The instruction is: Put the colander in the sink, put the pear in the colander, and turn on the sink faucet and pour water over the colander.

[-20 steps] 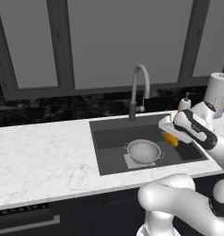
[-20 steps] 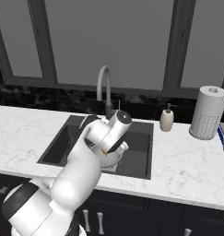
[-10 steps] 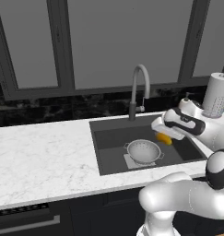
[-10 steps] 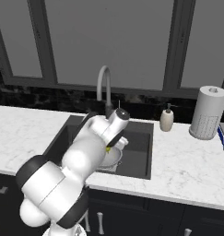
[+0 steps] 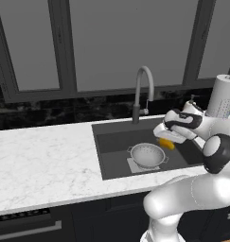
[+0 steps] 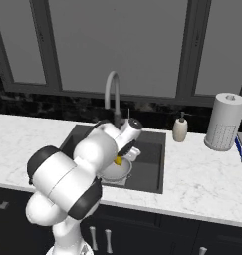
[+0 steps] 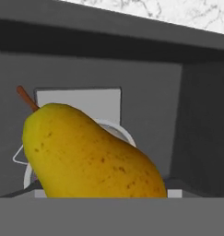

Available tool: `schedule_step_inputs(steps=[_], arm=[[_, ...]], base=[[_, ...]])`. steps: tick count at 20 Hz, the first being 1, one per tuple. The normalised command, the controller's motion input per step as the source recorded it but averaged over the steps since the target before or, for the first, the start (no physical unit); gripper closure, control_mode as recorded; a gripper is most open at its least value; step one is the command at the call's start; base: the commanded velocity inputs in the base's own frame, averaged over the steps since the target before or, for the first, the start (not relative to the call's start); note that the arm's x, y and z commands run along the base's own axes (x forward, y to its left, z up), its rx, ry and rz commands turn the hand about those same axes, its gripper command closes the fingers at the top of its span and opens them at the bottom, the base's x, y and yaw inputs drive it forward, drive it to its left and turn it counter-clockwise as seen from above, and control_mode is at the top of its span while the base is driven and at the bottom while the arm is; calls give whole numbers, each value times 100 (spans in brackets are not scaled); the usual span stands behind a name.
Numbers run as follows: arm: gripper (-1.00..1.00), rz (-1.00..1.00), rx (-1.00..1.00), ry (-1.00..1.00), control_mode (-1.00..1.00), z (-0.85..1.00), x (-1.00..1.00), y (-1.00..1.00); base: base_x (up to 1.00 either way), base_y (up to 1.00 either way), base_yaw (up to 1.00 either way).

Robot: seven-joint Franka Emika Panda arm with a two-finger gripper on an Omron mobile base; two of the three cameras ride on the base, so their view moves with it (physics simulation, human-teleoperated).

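Carrying the pear (image 7: 90, 154) over the sink (image 5: 111, 163)
gripper (image 5: 167, 140) clamped across its smooth, bruisable belly; light fruit, colander (image 5: 147, 154) waits at 7 o'clock

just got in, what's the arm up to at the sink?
The arm's end effector is carrying the pear over the sink, just right of the colander, which already sits on the basin floor. In the hand view the pear hangs close in front of the camera with the colander's rim showing behind it. The pear isn't in the colander yet, and no water runs from the sink faucet.
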Motion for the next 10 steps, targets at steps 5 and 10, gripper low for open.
schedule_step_inputs(steps=[5,10], arm=[[100,14,-2,-3,-100,-20,3,0],[100,13,0,-6,-100,-19,0,0]], base=[[0,0,0],[0,0,0]])
